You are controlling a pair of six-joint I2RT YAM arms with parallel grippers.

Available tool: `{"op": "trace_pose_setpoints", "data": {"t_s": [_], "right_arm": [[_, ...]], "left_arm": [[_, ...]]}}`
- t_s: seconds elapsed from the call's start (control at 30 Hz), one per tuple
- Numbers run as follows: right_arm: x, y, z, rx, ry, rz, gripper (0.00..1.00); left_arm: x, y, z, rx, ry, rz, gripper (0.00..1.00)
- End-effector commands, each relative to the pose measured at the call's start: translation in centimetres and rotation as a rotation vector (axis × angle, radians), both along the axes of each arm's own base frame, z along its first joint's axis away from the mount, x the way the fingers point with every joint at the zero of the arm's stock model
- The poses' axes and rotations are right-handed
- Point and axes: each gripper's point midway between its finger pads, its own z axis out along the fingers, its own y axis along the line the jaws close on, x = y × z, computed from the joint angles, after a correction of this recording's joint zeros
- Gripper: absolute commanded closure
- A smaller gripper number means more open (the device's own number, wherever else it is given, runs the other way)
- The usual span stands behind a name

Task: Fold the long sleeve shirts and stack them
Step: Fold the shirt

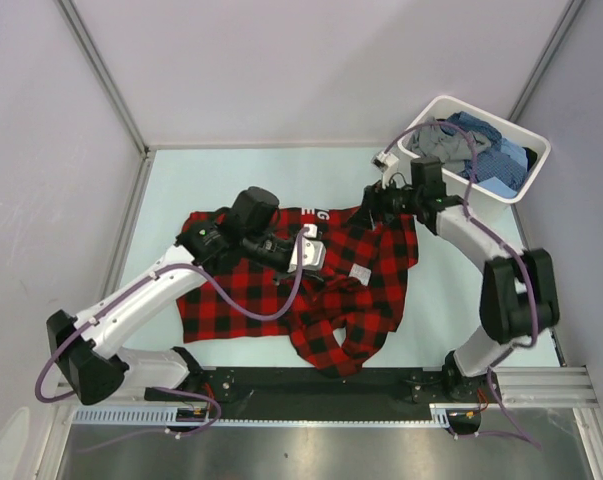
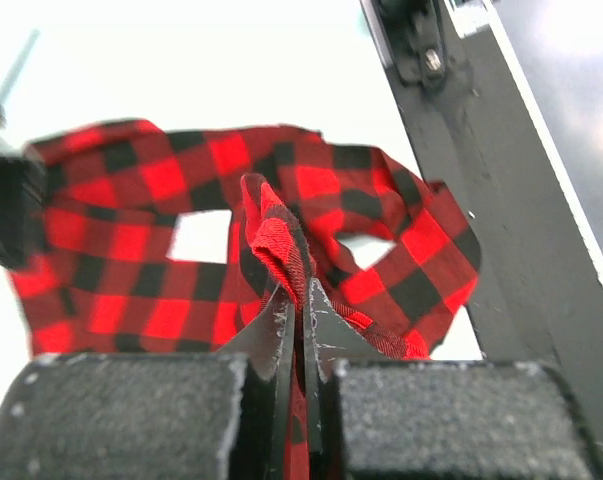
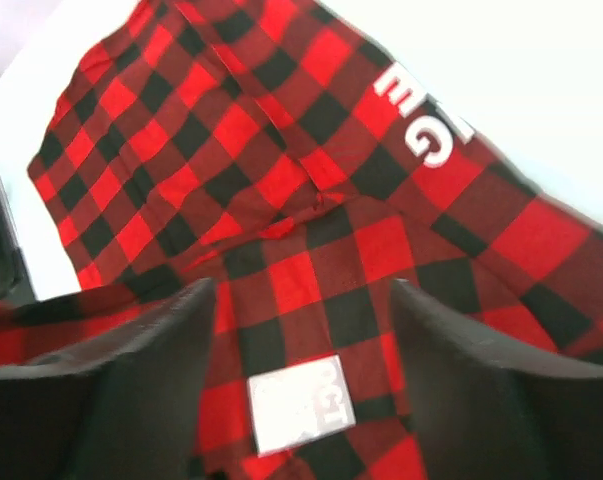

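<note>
1. The left tool [image 2: 301, 298] is clenched on a raised ridge of the red-and-black shirt [image 1: 241, 300]. The cloth stands up between the shut jaws, pinched near the shirt's middle.

2. The red-and-black shirt lies on the worktop [image 1: 281, 170] between the two arms, its long axis running left to right. The left part is spread fairly flat, while the near-right part is bunched and rumpled toward the arm bases.

3. The right tool [image 3: 299, 300] hangs just above the shirt's far-right part. Its jaws stand wide apart with nothing between them, and a white label [image 3: 301, 405] shows on the cloth directly below.

4. At the far right sits the white tub [image 1: 526, 135], holding the other shirts [image 1: 481, 150] — blue check and grey — well apart from the red one.

5. The coming move seems to turn on this: the cloth lies straight beneath the released right tool, but it moves left toward the cloth that the left tool holds up. With the left tool at mid-shirt and the right on the same raised cloth, the two holds would be suited to lifting or flattening the bunched side.
</note>
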Motion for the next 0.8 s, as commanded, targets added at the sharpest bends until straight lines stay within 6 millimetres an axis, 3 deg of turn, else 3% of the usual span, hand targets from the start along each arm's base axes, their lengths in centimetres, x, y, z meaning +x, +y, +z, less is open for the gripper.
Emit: {"op": "trace_pose_setpoints", "data": {"t_s": [0.0, 0.07, 0.17, 0.23, 0.27, 0.33, 0.43, 0.57, 0.77], "right_arm": [[4.2, 1.8, -1.1, 0.063, 0.090, -0.006, 0.37], [5.7, 2.1, -3.9, 0.065, 0.186, -0.021, 0.44], [8.1, 3.5, -2.4, 0.127, 0.183, -0.019, 0.51], [9.0, 4.9, -2.6, 0.134, 0.184, 0.010, 0.52], [8.9, 5.4, -3.1, 0.131, 0.204, 0.024, 0.53], [8.8, 6.8, -4.4, 0.127, 0.241, 0.062, 0.55], [7.7, 8.4, -6.5, 0.110, 0.300, 0.119, 0.61], [5.6, 9.1, -9.5, 0.071, 0.413, 0.151, 0.68], [2.1, 7.7, -13.9, -0.017, 0.568, 0.177, 0.73]], "left_arm": [[0.1, -0.1, 4.8, -0.117, -0.057, -0.017, 1.00], [0.3, -0.3, 5.4, -0.136, -0.087, -0.036, 1.00], [1.4, -1.6, 5.0, -0.129, -0.066, -0.060, 1.00], [1.8, -2.5, 5.9, -0.144, -0.052, -0.083, 1.00], [1.8, -3.3, 5.4, -0.145, -0.013, -0.114, 1.00], [1.9, -4.3, 6.4, -0.164, 0.006, -0.131, 1.00], [1.7, -5.5, 7.0, -0.179, 0.054, -0.160, 1.00], [1.4, -5.9, 7.1, -0.171, 0.010, -0.160, 1.00], [1.9, -5.3, 7.8, -0.175, 0.043, -0.077, 1.00]]}}
